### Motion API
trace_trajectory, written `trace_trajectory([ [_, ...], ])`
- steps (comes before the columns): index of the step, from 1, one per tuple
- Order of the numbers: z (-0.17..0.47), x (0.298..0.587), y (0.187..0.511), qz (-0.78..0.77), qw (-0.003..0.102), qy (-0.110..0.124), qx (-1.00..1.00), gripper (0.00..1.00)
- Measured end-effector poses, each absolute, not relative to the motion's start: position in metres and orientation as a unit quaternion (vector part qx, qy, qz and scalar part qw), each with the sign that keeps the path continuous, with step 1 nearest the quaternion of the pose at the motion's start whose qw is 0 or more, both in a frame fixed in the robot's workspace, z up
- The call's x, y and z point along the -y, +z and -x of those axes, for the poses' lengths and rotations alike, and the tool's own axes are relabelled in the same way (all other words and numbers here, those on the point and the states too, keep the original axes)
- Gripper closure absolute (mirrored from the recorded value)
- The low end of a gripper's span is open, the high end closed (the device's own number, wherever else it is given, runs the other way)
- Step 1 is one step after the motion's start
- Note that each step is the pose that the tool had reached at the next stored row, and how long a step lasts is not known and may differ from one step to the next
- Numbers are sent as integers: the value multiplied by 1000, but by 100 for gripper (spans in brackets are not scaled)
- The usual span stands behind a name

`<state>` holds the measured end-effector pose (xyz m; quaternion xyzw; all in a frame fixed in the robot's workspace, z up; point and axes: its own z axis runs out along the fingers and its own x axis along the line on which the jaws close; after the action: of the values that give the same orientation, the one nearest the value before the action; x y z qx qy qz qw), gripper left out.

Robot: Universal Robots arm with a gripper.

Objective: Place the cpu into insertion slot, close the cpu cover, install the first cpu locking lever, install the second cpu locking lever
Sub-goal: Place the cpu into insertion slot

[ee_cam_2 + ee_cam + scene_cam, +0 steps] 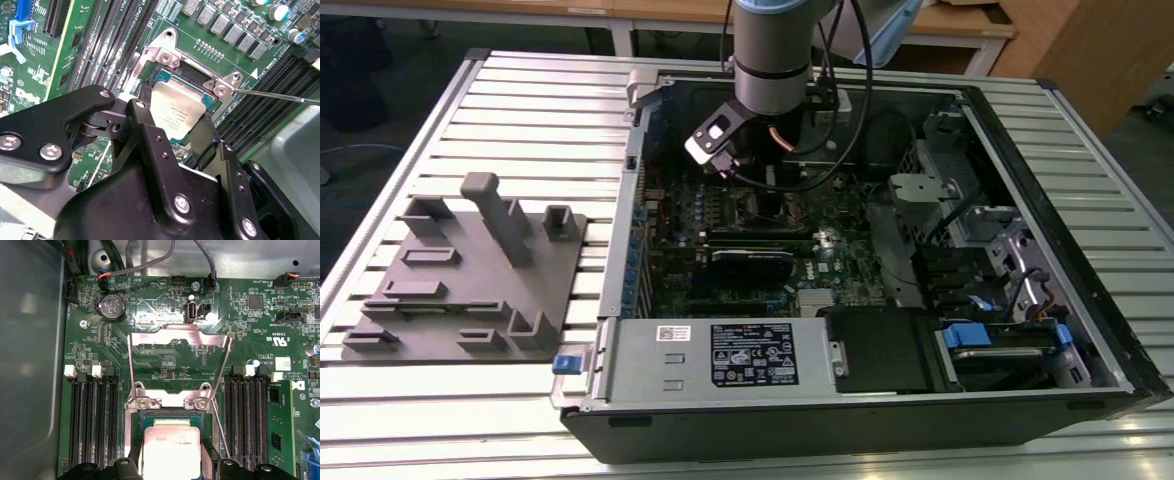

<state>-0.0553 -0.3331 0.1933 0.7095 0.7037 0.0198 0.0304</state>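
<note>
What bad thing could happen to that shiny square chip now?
The claw grips the cpu right over the insertion slot; let go crooked, it might sit askew. The cpu cover stands open at the slot's edge, and a thin lever lies alongside, so the claw could bump either.

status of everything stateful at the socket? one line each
gripper: shut on the cpu
cpu: held at the insertion slot, silver top up; cannot tell if it is seated
insertion slot: uncovered, cpu over it
cpu cover: swung open, standing up off the slot
locking lever: released, not hooked down
computer case: side open, board exposed
</note>
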Motion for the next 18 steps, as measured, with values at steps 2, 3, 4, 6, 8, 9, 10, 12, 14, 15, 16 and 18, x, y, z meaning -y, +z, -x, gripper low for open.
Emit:
trace_trajectory([
  [2, 55, 333, 193, -710, 30, 20, -704, 46],
  [3, 55, 333, 193, -710, 30, 20, -704, 46],
  [4, 55, 333, 193, -710, 30, 20, -704, 46],
  [6, 55, 333, 193, -710, 30, 20, -704, 46],
  [8, 55, 333, 192, -710, 30, 19, -704, 46],
  [9, 55, 333, 192, -710, 30, 19, -704, 46],
  [10, 55, 333, 191, -710, 30, 19, -704, 46],
  [12, 55, 333, 191, -710, 30, 20, -704, 46],
  [14, 55, 333, 191, -710, 30, 20, -704, 46],
  [15, 55, 333, 191, -710, 30, 20, -704, 46],
  [16, 55, 333, 191, -710, 30, 20, -704, 46],
  [18, 55, 333, 191, -710, 30, 20, -704, 46],
])
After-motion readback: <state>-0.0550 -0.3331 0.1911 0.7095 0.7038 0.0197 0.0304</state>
